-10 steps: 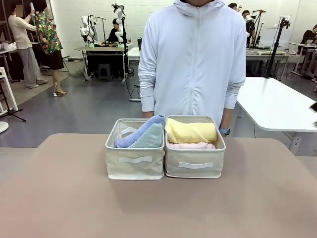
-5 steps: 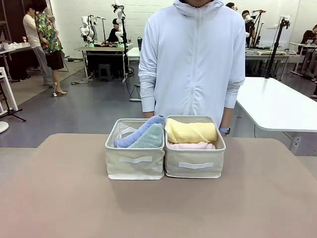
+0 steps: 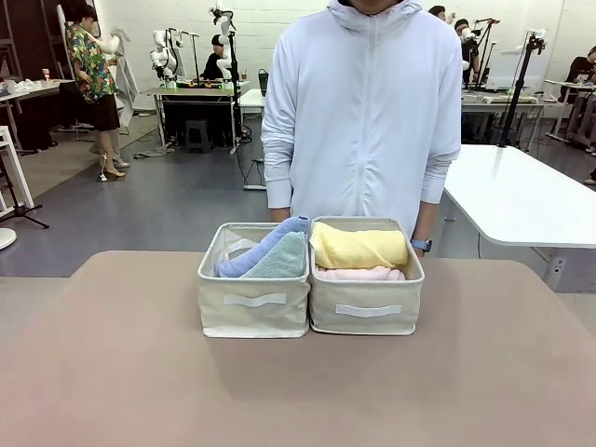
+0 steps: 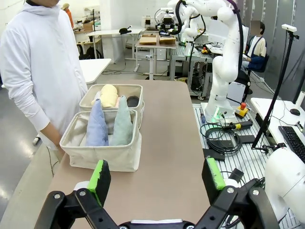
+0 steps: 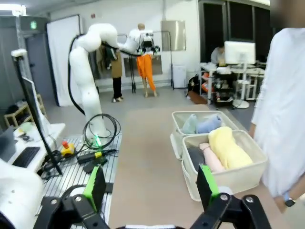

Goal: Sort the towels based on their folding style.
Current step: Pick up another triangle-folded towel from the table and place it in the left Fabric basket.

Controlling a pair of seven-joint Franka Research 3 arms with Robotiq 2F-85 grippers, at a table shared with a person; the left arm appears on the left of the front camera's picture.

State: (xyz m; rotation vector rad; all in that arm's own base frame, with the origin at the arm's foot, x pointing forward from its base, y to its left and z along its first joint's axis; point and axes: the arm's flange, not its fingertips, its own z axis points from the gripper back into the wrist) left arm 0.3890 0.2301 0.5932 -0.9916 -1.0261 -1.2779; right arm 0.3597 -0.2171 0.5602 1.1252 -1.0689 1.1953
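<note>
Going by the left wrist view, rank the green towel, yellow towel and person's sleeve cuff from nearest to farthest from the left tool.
1. Green towel, in the nearer bin.
2. Yellow towel, in the farther bin.
3. Sleeve cuff, beside the nearer bin; too close to call against the green towel.

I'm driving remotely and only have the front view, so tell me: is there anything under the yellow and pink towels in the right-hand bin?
Observer: Yes, a dark grey towel lies beside the pink towel, below the yellow towel.
Operator: Are the grippers holding anything?
Observer: No. The left gripper stands open and empty.
Operator: And the other?
Observer: The right gripper is open and empty too, back from the bins.
</note>
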